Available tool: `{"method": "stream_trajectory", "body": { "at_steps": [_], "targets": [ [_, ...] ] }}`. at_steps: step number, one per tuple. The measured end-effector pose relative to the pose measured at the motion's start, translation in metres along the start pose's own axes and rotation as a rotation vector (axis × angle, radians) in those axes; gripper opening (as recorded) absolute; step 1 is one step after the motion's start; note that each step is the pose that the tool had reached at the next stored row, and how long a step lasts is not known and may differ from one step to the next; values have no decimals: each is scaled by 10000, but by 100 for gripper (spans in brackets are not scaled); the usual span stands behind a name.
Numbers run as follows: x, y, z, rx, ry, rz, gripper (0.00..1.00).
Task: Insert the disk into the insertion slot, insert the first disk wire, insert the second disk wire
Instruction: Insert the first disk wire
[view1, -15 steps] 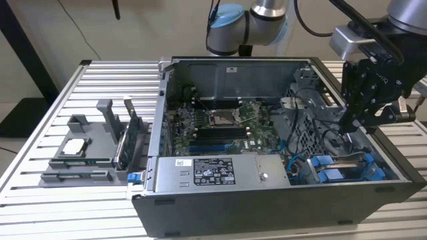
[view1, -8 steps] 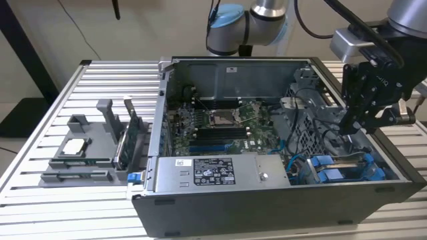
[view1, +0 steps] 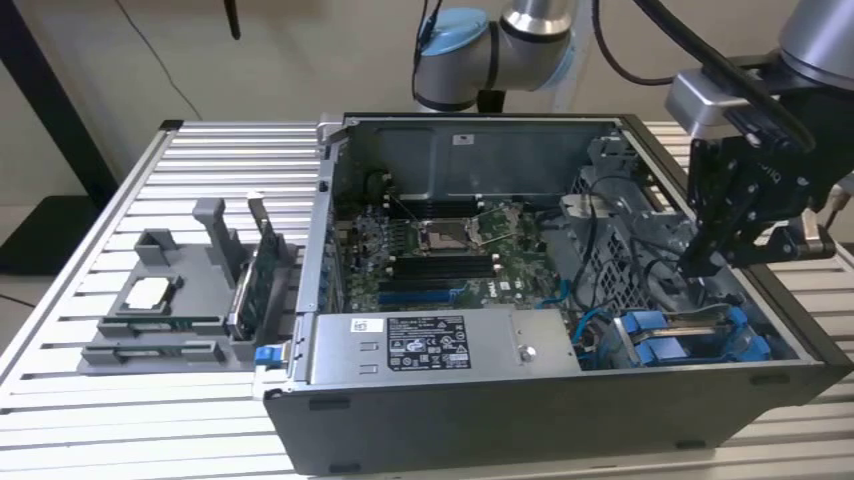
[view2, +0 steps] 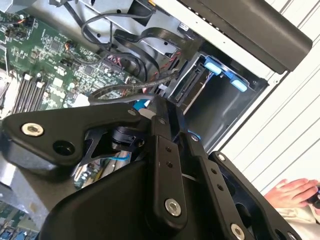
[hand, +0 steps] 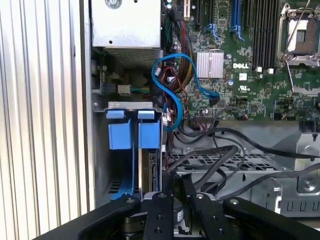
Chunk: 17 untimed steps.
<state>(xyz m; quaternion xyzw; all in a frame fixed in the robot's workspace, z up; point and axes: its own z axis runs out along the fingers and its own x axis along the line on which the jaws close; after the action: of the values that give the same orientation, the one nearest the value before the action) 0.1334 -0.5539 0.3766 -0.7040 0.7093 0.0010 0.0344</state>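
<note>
So the disk (hand: 148, 135) looks done with its first job. It sits down inside the insertion slot (hand: 129, 105), in a corner of the computer case (view1: 534, 425) on the bench (view1: 200, 160). Another blue carrier (hand: 119, 134) sits right beside it. I think the step in hand is the first wire.

The hand (hand: 179, 182) hangs inside the case, close to the slot. Its fingers are pulled in narrow, close together. I cannot tell if a wire is pinched between them. Black wires (hand: 215, 155) lie in a loose bunch right by the fingertips. A blue wire (hand: 172, 85) loops around near the top of the slot.

In the second wrist view, the end of the disk that faces the hand looks bare. I see no plug in it, so I think no wire is in yet.

The wire job calls for care. The small plug must line up straight with the small socket on the disk and go in with a soft push. The loose wires are all around, so one could snag. A person's hand (view2: 295, 192) rests off to the side, apart from the case.
</note>
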Motion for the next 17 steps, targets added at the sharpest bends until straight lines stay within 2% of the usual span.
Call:
{"method": "stream_trajectory", "body": {
  "at_steps": [7, 17],
  "targets": [
    [45, -53, 64, -1, 13, 0, 19],
    [58, -94, 129, -6, 25, -1, 19]
  ]
}}
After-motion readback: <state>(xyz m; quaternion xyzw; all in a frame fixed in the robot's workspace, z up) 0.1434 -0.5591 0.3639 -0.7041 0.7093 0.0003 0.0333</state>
